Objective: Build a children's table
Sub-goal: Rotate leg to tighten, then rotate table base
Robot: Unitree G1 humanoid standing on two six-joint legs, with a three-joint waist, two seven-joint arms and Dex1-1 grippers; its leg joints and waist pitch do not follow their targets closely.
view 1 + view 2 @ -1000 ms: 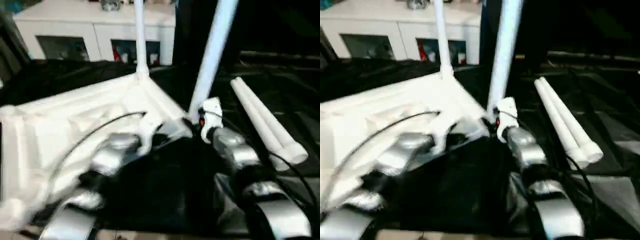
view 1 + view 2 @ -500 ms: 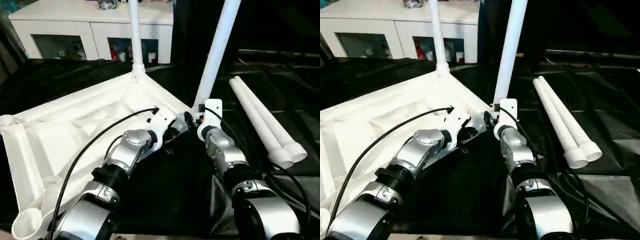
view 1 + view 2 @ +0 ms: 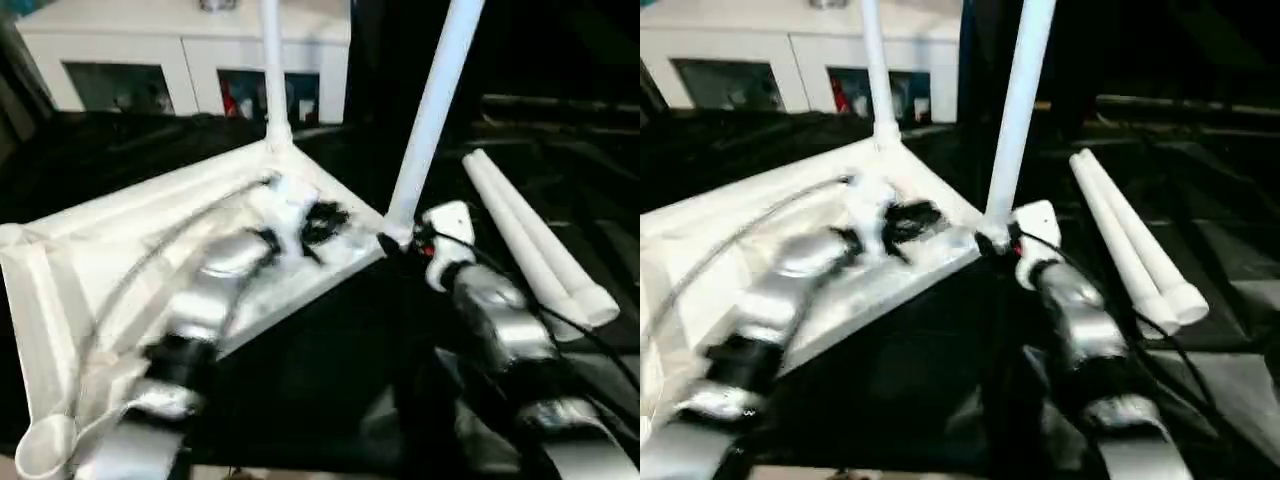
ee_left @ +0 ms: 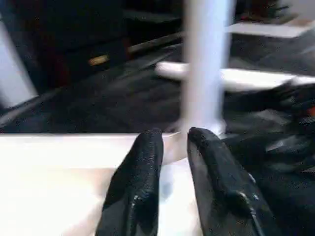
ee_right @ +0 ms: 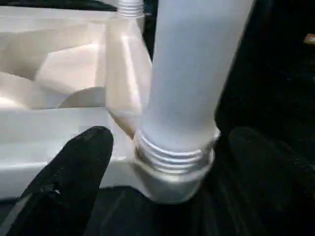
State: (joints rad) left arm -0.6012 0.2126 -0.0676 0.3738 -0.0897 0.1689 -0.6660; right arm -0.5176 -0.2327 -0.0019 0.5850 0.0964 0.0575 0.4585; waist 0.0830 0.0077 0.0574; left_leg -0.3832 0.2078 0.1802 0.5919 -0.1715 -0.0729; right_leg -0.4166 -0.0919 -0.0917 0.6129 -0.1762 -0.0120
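The white tabletop (image 3: pixel 100 260) lies ribbed side up on a black sheet. Two white legs stand in its corner sockets, one at the far corner (image 3: pixel 271 80) and one at the right corner (image 3: pixel 432 120). Two more legs (image 3: pixel 530 245) lie side by side on the right. My left gripper (image 3: pixel 322 222) hovers over the tabletop near the right corner, its fingers (image 4: pixel 142 167) a little apart with nothing between them. My right gripper (image 3: pixel 398 243) is open around the threaded base (image 5: pixel 174 157) of the right-corner leg, one finger (image 5: pixel 74 172) on each side.
A white glass-doored cabinet (image 3: pixel 150 50) stands behind the work. An empty round socket (image 3: pixel 45 450) sits at the tabletop's near-left corner. The black sheet (image 3: pixel 330 380) covers the floor between my forearms.
My left arm has lifted higher over the tabletop. My right gripper stays at the base of the right-corner leg. The head camera has shifted slightly.
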